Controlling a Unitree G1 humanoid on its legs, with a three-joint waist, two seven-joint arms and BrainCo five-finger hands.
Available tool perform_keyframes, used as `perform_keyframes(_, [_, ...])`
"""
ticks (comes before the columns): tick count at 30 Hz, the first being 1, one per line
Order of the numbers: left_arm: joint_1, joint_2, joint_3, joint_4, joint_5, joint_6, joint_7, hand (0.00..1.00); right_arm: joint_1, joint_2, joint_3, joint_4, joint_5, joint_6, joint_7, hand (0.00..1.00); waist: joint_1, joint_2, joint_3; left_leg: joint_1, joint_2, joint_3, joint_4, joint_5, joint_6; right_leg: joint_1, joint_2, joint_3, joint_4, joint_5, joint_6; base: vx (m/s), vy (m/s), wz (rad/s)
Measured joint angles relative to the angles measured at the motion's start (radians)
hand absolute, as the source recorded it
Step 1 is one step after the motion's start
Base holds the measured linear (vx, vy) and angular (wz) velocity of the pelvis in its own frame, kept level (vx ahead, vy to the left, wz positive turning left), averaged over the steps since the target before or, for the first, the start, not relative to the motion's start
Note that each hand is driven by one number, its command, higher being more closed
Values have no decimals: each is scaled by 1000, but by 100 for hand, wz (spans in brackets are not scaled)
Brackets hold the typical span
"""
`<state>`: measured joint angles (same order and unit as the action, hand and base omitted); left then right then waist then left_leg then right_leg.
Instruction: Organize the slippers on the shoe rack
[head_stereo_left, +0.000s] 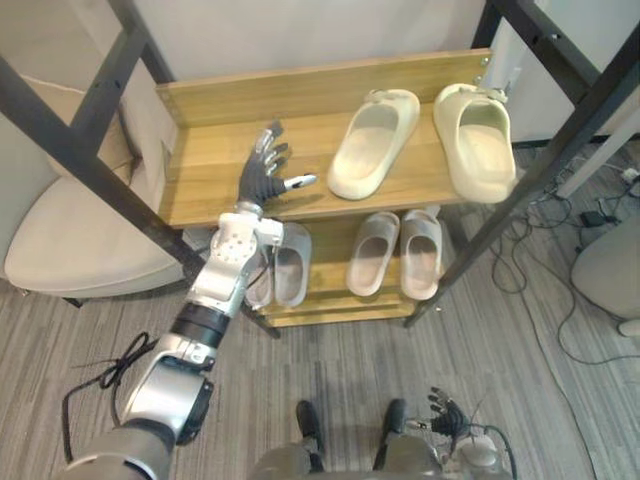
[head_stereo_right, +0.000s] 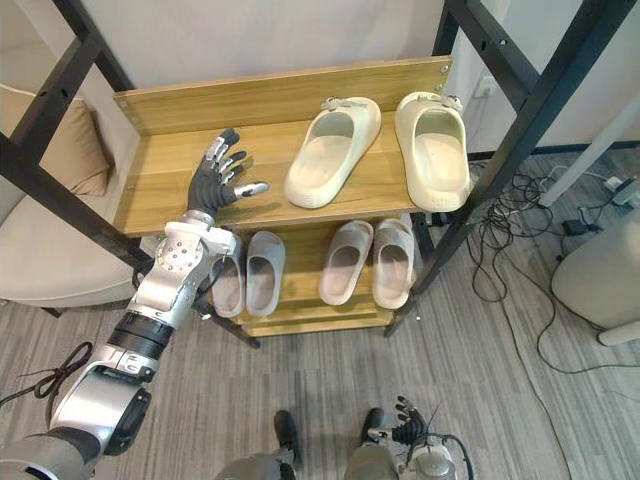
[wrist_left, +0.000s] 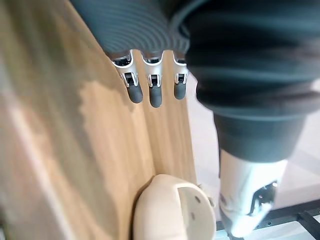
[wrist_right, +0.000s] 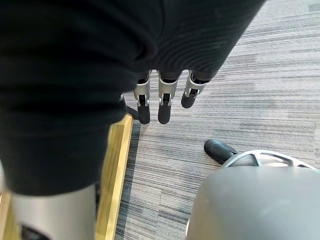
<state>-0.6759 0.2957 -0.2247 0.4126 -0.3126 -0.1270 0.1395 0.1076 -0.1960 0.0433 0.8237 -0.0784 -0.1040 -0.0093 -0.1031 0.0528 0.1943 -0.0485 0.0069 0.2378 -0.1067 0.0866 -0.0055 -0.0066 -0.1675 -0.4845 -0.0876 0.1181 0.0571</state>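
Note:
Two cream slippers lie on the top shelf of the wooden shoe rack: one angled at the middle, the other at the right end, partly over the front edge. My left hand hovers open over the bare left part of that shelf, its thumb pointing at the angled slipper, holding nothing. Its fingers are straight. The lower shelf holds a beige pair and a grey slipper partly behind my arm. My right hand hangs low near the floor, fingers relaxed and empty.
Black metal frame bars cross diagonally at left and at right in front of the rack. A beige cushioned chair stands to the left. Cables and a pale rounded object lie on the carpet at right.

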Motion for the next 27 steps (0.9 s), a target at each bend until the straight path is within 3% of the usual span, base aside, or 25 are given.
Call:
perform_keyframes(6, [2, -55, -12, 1, -2, -7, -10, 0, -1, 2, 0, 0, 0, 0, 3, 0, 0, -7, -4, 15, -1, -1, 2, -2, -2, 13, 0, -1, 0, -2, 3, 0, 0, 0])
perform_keyframes(14, [-30, -121, -109, 21, -2, -15, -7, 0, -1, 10, 0, 0, 1, 1, 2, 0, -7, -18, -10, 15, -1, 1, -3, -1, -2, 11, -1, -1, 0, -6, -1, -28, 15, -2])
perform_keyframes(27, [-94, -156, -123, 119, -25, -15, -4, 0, -7, 25, -1, -2, 1, 4, -1, 0, -19, -29, -15, 31, -1, 36, -3, -6, -5, 10, -3, 29, 0, -5, -2, -14, 12, -7])
